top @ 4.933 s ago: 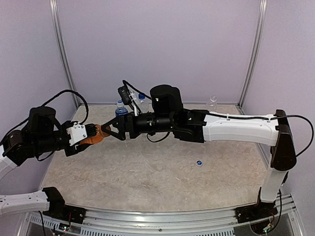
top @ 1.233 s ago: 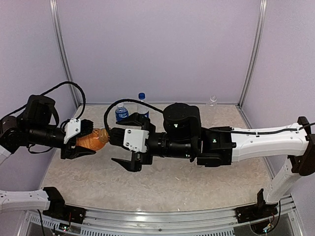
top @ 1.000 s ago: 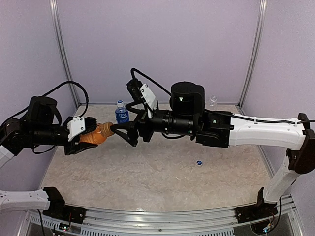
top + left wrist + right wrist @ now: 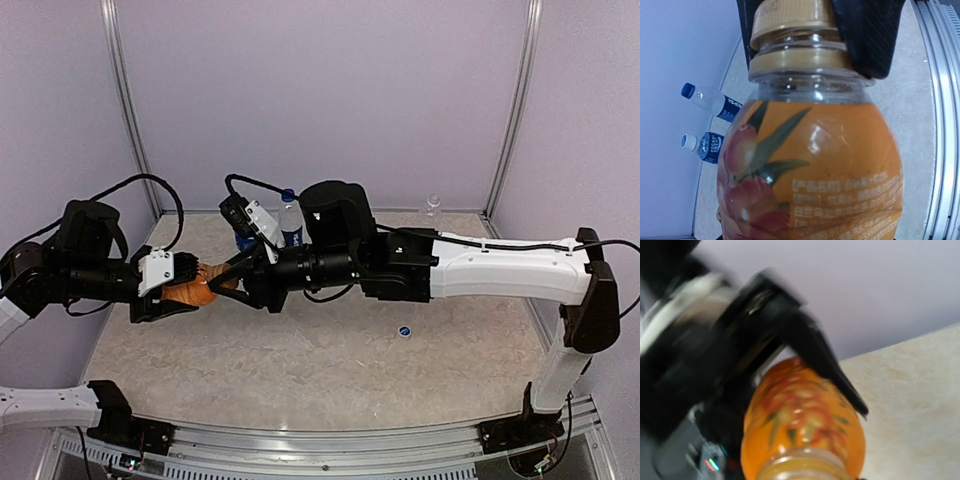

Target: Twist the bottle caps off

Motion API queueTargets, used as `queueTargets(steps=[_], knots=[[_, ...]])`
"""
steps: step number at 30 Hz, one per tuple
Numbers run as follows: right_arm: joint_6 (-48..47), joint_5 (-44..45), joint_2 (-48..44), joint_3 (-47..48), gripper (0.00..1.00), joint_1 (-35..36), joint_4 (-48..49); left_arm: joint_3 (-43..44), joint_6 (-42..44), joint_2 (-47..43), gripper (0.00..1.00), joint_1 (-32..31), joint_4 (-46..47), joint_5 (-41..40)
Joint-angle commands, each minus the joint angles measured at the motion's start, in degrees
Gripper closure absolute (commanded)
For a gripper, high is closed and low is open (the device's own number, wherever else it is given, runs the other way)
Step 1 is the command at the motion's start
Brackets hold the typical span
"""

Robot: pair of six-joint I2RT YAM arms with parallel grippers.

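Observation:
My left gripper (image 4: pixel 192 291) is shut on the short orange bottle (image 4: pixel 188 293), holding it sideways above the table. In the left wrist view the orange bottle (image 4: pixel 810 165) fills the frame, its orange-brown cap (image 4: pixel 790 17) at the top. My right gripper (image 4: pixel 224 281) is shut on that cap, its black fingers (image 4: pixel 870 40) pressed to both sides. The right wrist view shows the orange bottle (image 4: pixel 802 422) blurred, with the left gripper's fingers (image 4: pixel 815 350) around it. A blue-capped bottle (image 4: pixel 290 216) stands behind the right arm. Another blue-labelled bottle (image 4: pixel 707 147) has a white cap on.
A small clear bottle (image 4: pixel 432 205) stands at the back right by the wall. A loose blue cap (image 4: pixel 405 331) lies on the table right of centre. A metal rail (image 4: pixel 940 125) runs along the near table edge. Purple walls close three sides.
The right gripper's jaws have closed from wide open onto the orange-brown cap, and its wrist has rolled. The left gripper keeps holding the orange bottle, at about the same height.

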Motion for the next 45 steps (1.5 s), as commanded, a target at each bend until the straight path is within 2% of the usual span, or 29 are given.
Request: queueTargets(steps=[1,6,10,13,15,20,23,25,35,36,38,40,41,45], knots=[[-32.6,6.0,-7.3,-6.2,1.00,4.7,-9.5,3.5,1.8,0.0,0.80,-0.4,-18.7,14.2],[-51.4,17.5,-11.1,-10.4,1.00,8.7,-12.1,4.7,3.0,0.5,0.80,-0.4,-25.0,18.6],[-53.5,24.8,-12.7,-12.3,1.00,9.2,-9.2,4.1,2.6,0.5,0.80,-0.4,-24.1,17.2],[-46.7,39.2,-13.8,-17.5,1.00,8.3,-1.7,3.0,0.2,-0.1,0.80,-0.4,-20.0,14.2],[-37.9,45.5,-13.5,-20.2,1.00,4.9,-2.8,1.5,-2.0,-0.9,0.79,-0.3,-15.7,11.0],[-4.1,44.7,-7.5,-20.1,1.00,-7.0,-19.5,-2.3,-7.5,-2.2,0.77,1.1,-4.3,2.3],[9.0,39.3,-1.1,-17.6,1.00,-11.5,-31.0,-2.9,-9.1,-2.8,0.77,1.9,-1.8,1.8],[12.1,37.5,2.7,-17.0,1.00,-12.3,-34.9,-2.8,-9.6,-3.0,0.76,2.0,-1.8,2.3],[14.3,32.7,11.0,-15.9,1.00,-13.2,-36.2,-2.6,-10.7,-3.7,0.74,2.5,-2.4,4.1],[14.2,32.6,11.4,-15.4,0.90,-13.2,-36.8,-2.4,-10.8,-3.7,0.74,2.5,-2.5,4.4],[14.2,32.6,12.3,-13.7,0.45,-13.2,-39.1,-2.2,-11.0,-3.8,0.73,2.6,-2.7,5.0],[14.0,32.6,12.8,-11.2,0.05,-13.0,-41.7,-2.1,-11.0,-3.8,0.73,2.6,-2.8,5.6],[13.7,32.7,12.7,-9.8,0.01,-12.8,-42.8,-2.0,-11.0,-3.8,0.73,2.6,-2.8,6.0],[11.2,34.2,10.1,-2.2,0.01,-11.5,-46.6,-0.7,-12.2,-3.9,0.73,2.6,-3.3,8.1]])
